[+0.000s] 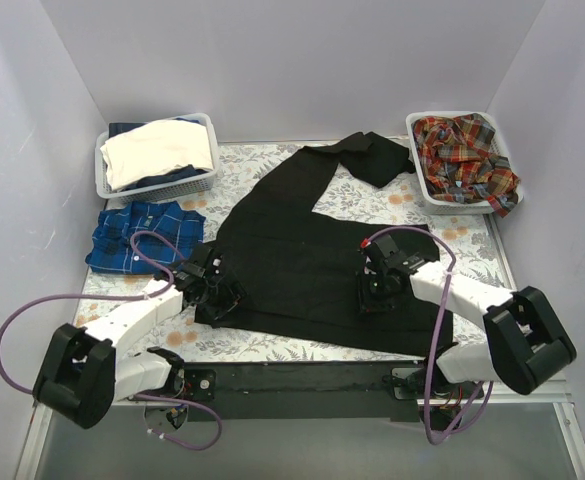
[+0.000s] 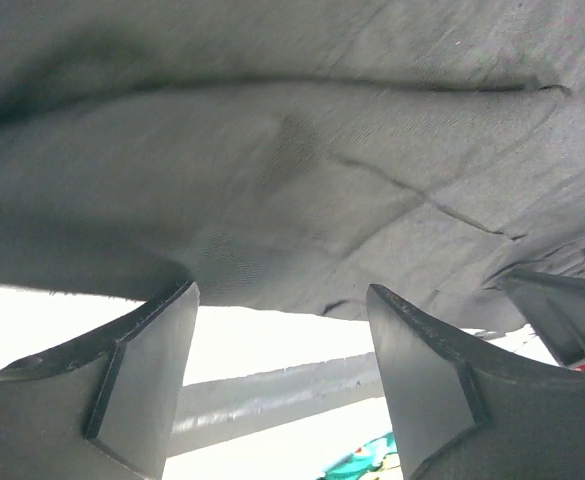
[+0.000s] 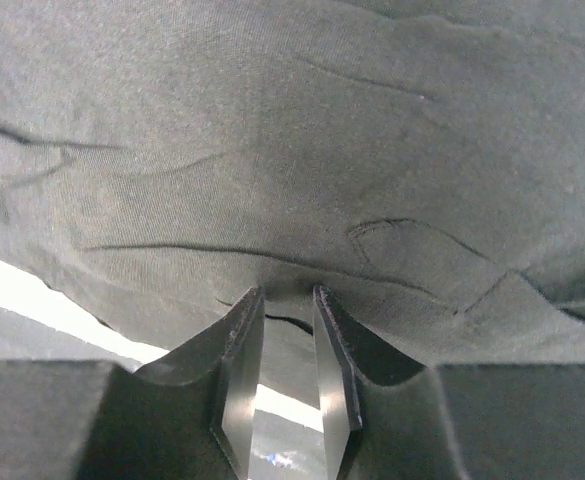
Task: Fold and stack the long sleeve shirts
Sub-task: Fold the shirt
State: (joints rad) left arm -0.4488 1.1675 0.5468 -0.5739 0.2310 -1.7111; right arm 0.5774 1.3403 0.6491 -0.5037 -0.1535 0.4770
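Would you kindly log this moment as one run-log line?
black shirt: laid out | left fingers: open at its edge | right fingers: pinching its cloth

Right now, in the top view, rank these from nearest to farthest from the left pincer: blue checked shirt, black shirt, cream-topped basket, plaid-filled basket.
1. The black shirt, right at the left pincer.
2. The blue checked shirt, just beyond it, to the left.
3. The cream-topped basket, far left corner.
4. The plaid-filled basket, far right corner.
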